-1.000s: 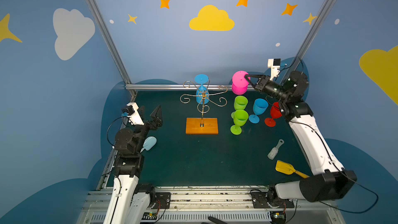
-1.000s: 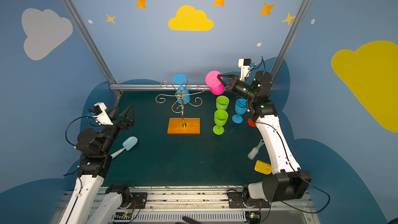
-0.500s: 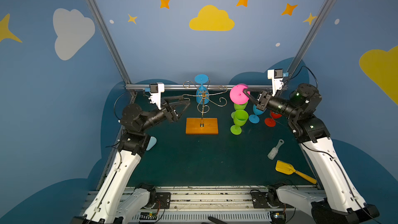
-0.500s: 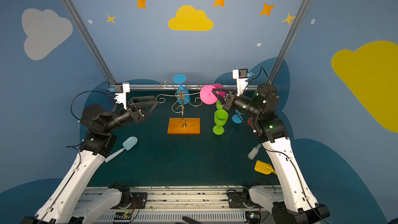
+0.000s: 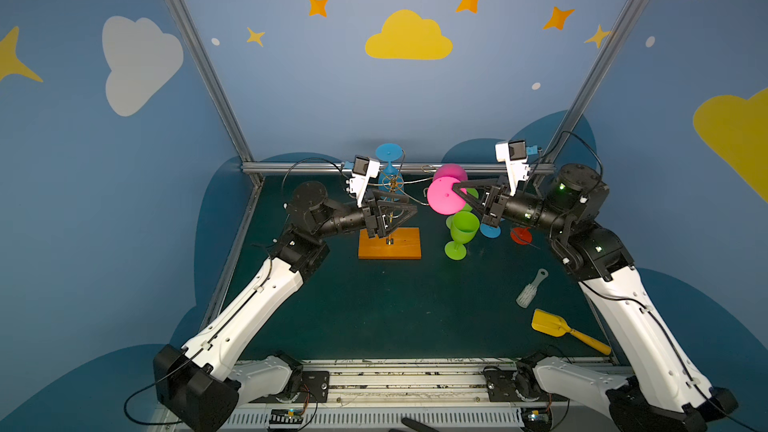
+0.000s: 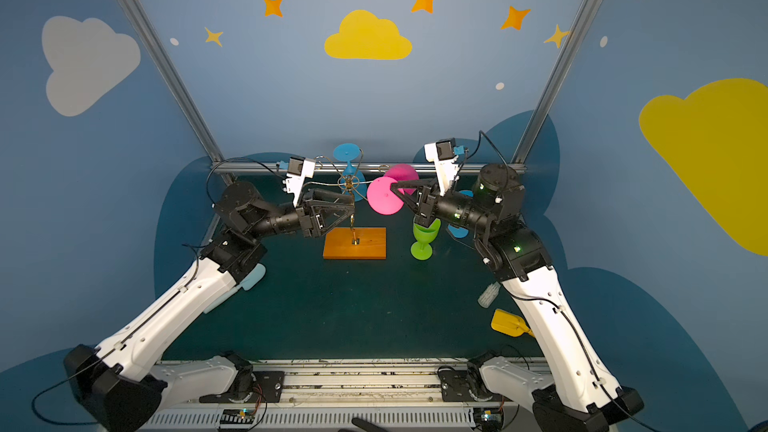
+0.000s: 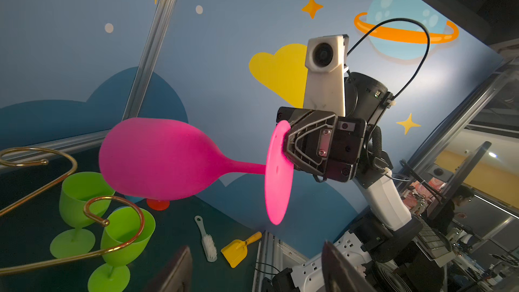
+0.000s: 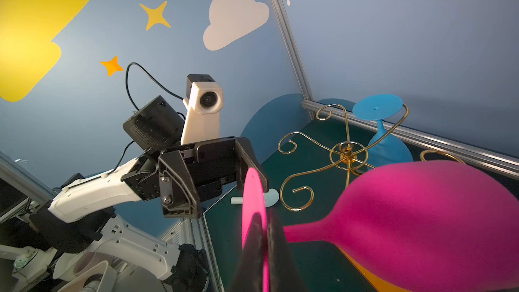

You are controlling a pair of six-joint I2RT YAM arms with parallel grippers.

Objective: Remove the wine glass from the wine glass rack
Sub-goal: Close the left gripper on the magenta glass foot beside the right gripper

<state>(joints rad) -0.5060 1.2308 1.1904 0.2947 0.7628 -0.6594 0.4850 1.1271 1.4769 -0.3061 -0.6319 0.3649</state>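
Observation:
A pink wine glass (image 5: 444,200) lies level in the air to the right of the wine glass rack (image 5: 389,243). My right gripper (image 5: 455,189) is shut on the rim of its round foot (image 8: 252,192), and the bowl (image 7: 157,155) points towards the back wall. On the rack's gold wire arms (image 8: 347,155) a blue wine glass (image 5: 388,151) hangs upside down at the back. Close to the rack's post, above the wooden base (image 6: 354,243), my left gripper (image 5: 409,209) stands open. Nothing lies between its fingers (image 7: 174,271).
Two green glasses (image 5: 463,226), a blue one (image 5: 490,229) and a red one (image 5: 520,236) stand right of the rack, below the right gripper. A white brush (image 5: 530,289) and a yellow scoop (image 5: 548,322) lie front right. A pale blue spatula (image 6: 253,278) lies by the left arm.
The left arm has swung in from the left edge to the rack, and its jaws have narrowed a little. The right arm has carried the pink glass lower and towards the middle.

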